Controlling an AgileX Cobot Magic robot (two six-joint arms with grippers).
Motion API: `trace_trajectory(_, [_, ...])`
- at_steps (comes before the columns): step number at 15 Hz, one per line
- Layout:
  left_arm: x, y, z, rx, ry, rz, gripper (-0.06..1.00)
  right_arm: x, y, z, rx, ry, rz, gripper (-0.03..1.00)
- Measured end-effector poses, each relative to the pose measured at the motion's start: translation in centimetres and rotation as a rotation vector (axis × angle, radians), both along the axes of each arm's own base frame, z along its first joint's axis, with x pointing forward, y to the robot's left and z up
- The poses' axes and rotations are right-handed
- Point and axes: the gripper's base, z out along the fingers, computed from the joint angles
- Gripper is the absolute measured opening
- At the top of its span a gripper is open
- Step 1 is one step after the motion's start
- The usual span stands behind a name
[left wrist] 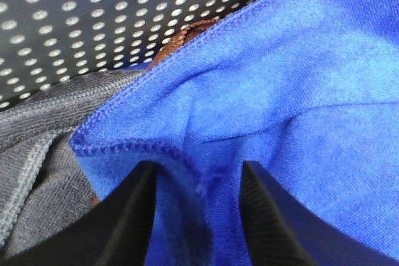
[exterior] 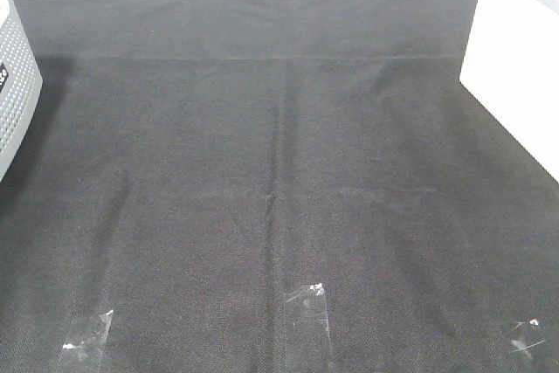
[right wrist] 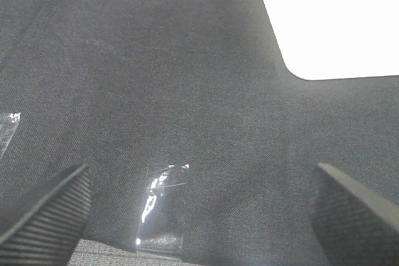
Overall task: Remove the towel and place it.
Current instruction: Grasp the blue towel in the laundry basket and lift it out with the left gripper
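Towel (left wrist: 299, 91) is royal blue and plush w/ a stitched hem, and it fills most of the L wrist cam. It lies bunched against a perforated wall (left wrist: 93, 17), w/ a grey cloth (left wrist: 43, 129) beside it and a bit of brown cloth (left wrist: 187, 32) poking out behind its edge. My left gripper (left wrist: 198, 172) has a raised fold of the towel between its 2 black fingers (left wrist: 134, 216). The fabric leaves a gap to the right finger, so I read it as not yet pinching the towel near the hem.

On the high cam I see the black table cover (exterior: 279, 146) lying flat w/ a centre crease. A white perforated basket (exterior: 16, 85) sits at its left edge, and 3 bits of clear tape (exterior: 307, 299) are stuck along the near side. A bare white surface (exterior: 524, 85) shows past the cover's right edge.

My right gripper (right wrist: 199, 172) hangs over the black cover by 1 tape strip, w/ jaws spread wide and nothing between them.
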Motion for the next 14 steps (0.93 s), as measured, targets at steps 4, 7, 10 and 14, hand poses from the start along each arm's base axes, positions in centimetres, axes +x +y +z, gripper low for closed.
trace_trajectory(4, [0.0,0.0,0.0,-0.008,-0.003,0.006,0.11,0.0,0.0,0.0,0.000,0.000,0.000,0.89])
trace_trajectory(7, [0.2,-0.1,0.0,-0.015,-0.022,-0.005,0.00,0.0,0.0,0.0,0.000,0.000,0.000,0.89])
trace_trajectory(10, [0.3,-0.2,0.0,-0.003,-0.011,-0.043,0.00,0.0,0.0,0.0,0.000,0.000,0.000,0.89])
trace_trajectory(14, [0.1,-0.5,3.2,0.035,-0.086,-0.098,0.00,0.0,0.0,0.0,0.000,0.000,0.000,0.89])
